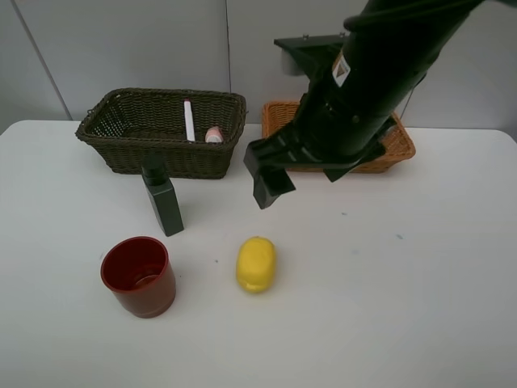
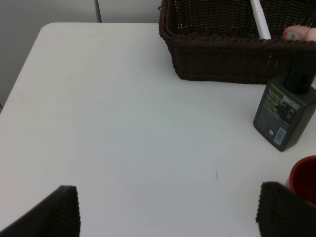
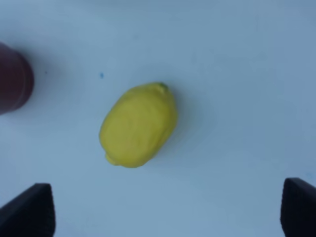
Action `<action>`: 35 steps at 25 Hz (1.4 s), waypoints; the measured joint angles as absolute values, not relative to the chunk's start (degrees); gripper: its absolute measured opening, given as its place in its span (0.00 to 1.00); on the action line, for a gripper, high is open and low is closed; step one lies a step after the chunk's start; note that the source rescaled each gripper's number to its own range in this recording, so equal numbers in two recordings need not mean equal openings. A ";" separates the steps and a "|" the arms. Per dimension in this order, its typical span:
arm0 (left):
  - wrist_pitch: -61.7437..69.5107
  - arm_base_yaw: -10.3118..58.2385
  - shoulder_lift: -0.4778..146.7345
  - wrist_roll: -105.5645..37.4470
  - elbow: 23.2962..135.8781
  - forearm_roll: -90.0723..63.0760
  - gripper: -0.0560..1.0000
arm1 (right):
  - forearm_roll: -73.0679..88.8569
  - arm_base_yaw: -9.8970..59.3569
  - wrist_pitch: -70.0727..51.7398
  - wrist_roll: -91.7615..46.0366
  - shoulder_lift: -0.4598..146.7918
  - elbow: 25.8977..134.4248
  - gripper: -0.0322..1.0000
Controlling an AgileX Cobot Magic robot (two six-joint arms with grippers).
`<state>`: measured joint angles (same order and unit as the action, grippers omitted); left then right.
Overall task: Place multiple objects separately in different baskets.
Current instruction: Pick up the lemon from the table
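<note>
The right tool [image 3: 163,211], spread wide and empty, hangs above the lemon [image 3: 138,125], which lies on the table [image 1: 388,315] near the red cup [image 1: 139,276]. Judged light, firm and prone to rolling, the lemon is best gripped across its narrow middle.

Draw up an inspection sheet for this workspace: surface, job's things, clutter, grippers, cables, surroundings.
Surface: white table, a few tiny specks, otherwise clean.
Job's things: the dark basket holds a marker and a pink bottle. The orange basket is mostly hidden behind the right arm, so its contents cannot be told. The green bottle stands upright in front of the dark basket. The red cup is upright and the lemon lies on the table.
Clutter: nothing seen.
Grippers: left gripper open, empty, over bare table; right gripper open, empty, above the lemon.
Cables: nothing seen.
Surroundings: grey wall behind the table.
</note>
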<state>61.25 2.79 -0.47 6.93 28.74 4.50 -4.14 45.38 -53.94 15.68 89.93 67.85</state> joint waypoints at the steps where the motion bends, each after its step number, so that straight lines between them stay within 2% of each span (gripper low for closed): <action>1: 61.25 2.79 -0.47 6.93 28.74 4.50 0.94 | -3.44 45.53 -52.23 15.68 89.93 66.30 1.00; 7: 61.25 2.79 -0.47 6.93 28.74 4.50 0.94 | -2.01 46.10 -40.50 15.68 89.99 56.79 1.00; 12: 61.25 2.79 -0.47 6.93 28.74 4.50 0.94 | -1.16 46.10 -33.70 15.68 92.88 53.83 1.00; 26: 61.25 2.79 -0.47 6.93 28.74 4.50 0.94 | 2.97 48.44 -25.79 15.68 100.51 53.60 1.00; 35: 61.25 2.79 -0.47 6.93 28.74 4.50 0.94 | 4.13 48.78 -25.16 15.68 104.23 53.60 1.00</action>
